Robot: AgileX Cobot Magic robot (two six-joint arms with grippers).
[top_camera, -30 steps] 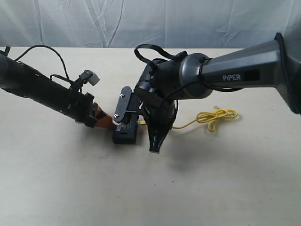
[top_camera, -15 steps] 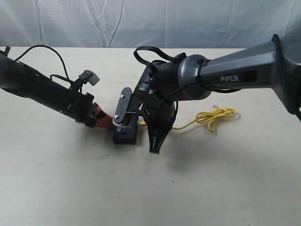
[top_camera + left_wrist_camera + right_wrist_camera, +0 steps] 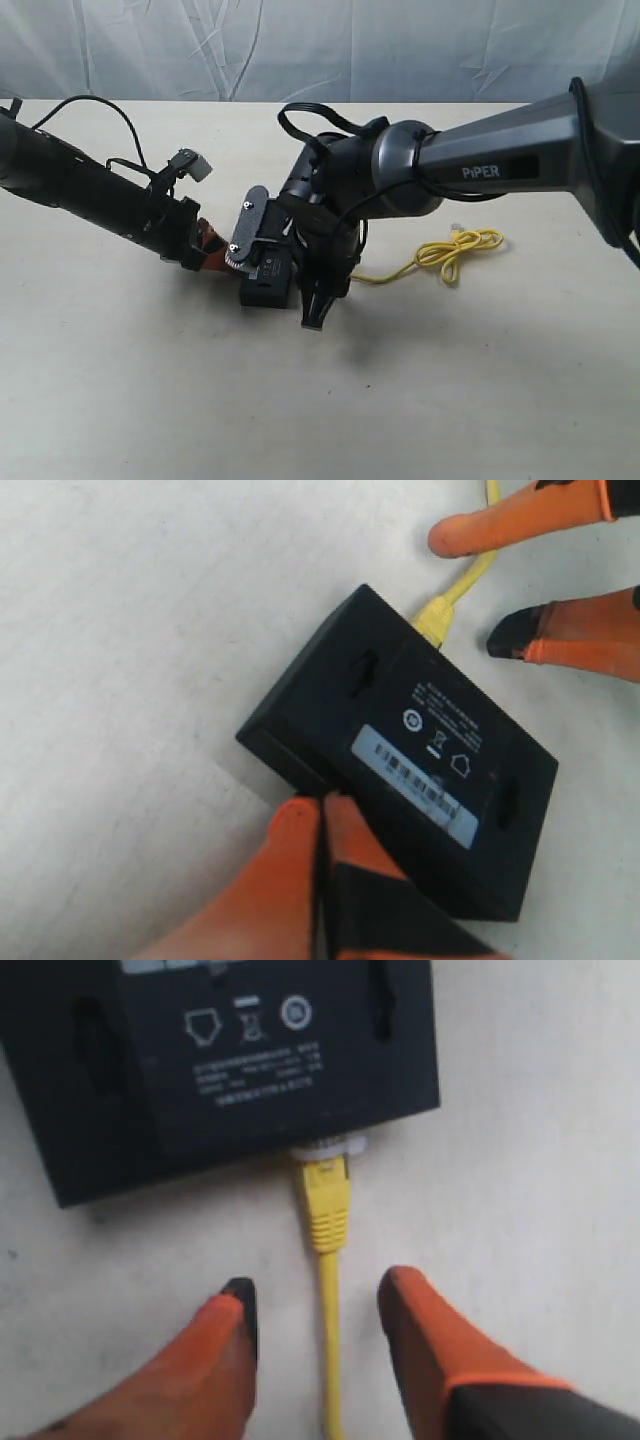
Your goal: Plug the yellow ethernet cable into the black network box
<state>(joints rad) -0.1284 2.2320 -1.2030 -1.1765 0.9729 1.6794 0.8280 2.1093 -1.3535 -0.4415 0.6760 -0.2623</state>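
The black network box lies flat at mid-table, label side up. The yellow ethernet cable runs from a knot-like coil on the right to the box, and its plug sits in the port on the box's side. My right gripper is open, its orange fingers on either side of the cable without touching it. On the box's opposite side, my left gripper is shut, with its fingertips pressed against the box's edge. That gripper shows in the exterior view at the box's left.
The right arm reaches in from the right over the cable's straight stretch. The left arm lies low from the far left. A pale wrinkled backdrop closes off the table's far edge.
My right gripper's jaws have spread apart and let go of the cable near the plug. The left gripper and the box stay where they were.
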